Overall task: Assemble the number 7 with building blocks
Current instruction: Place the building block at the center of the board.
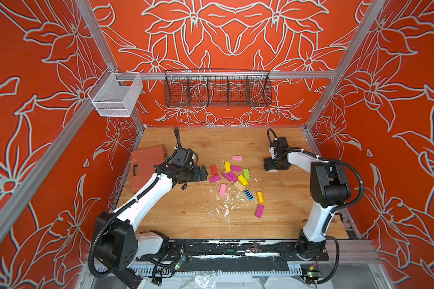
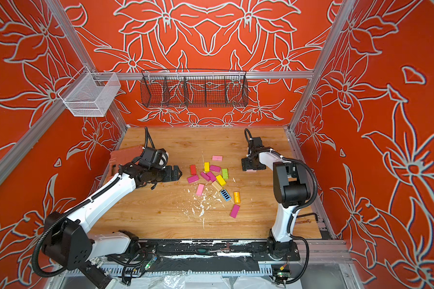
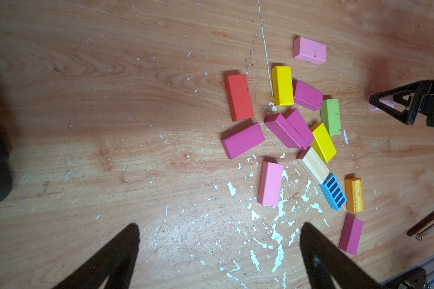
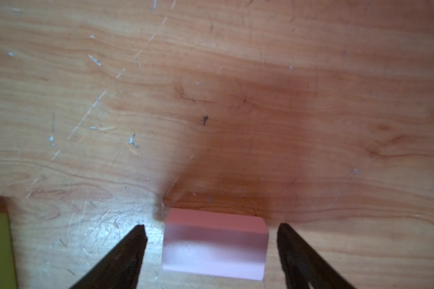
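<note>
Loose building blocks lie scattered mid-table and form no number 7: red [image 1: 214,170], magenta [image 1: 214,178], yellow [image 1: 227,167], green [image 1: 246,173], bare wood [image 1: 239,186], striped blue [image 1: 248,195] and orange [image 1: 260,197]. The wrist view shows the same heap [image 3: 290,130]. My left gripper [image 1: 203,174] [image 3: 220,225] is open just left of the heap, with bare table between its fingers. At the right, my right gripper [image 1: 271,170] [image 4: 212,226] is open and straddles a light pink block [image 4: 214,247] lying on the table. A gap shows on each side of that block.
A red-brown tool case [image 1: 147,167] lies at the table's left edge behind my left arm. A black wire basket [image 1: 217,88] and a white mesh basket [image 1: 115,95] hang on the back rail. White flecks mark the wood [image 1: 226,207]. A small wrench [image 3: 427,225] lies near the right edge.
</note>
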`<control>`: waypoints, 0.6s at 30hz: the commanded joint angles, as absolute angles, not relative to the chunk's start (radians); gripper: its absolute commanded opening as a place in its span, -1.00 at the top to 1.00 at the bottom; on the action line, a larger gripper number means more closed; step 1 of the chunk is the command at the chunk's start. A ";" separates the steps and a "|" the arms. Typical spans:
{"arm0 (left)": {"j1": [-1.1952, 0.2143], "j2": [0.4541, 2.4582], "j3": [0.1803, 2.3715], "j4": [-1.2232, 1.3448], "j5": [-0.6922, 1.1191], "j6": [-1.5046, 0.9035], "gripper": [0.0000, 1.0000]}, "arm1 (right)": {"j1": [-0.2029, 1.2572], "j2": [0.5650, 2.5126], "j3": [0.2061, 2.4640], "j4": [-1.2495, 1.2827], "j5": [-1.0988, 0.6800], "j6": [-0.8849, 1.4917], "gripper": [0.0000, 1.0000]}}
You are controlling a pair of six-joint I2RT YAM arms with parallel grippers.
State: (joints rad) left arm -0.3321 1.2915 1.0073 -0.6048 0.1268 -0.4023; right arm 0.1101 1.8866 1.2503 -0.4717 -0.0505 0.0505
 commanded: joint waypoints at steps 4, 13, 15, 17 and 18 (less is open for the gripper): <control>-0.332 1.279 1.020 -0.627 0.116 -0.395 -0.95 | 0.109 1.791 1.259 -0.483 -0.096 0.051 -0.96; -0.333 1.272 1.016 -0.663 0.108 -0.433 -0.95 | 0.209 1.736 1.246 -0.436 -0.176 0.146 -0.93; -0.332 1.262 1.011 -0.677 0.098 -0.434 -0.95 | 0.257 1.748 1.261 -0.425 -0.186 0.176 -0.92; -0.332 1.250 1.000 -0.683 0.091 -0.436 -0.95 | 0.303 1.772 1.284 -0.419 -0.177 0.203 -0.91; -0.331 1.240 0.994 -0.684 0.089 -0.436 -0.95 | 0.330 1.789 1.298 -0.420 -0.170 0.217 -0.91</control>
State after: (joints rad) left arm -0.3321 1.2789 1.0061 -0.6487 0.1093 -0.4252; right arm 0.2764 1.7607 1.2530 -0.4328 -0.1577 0.1566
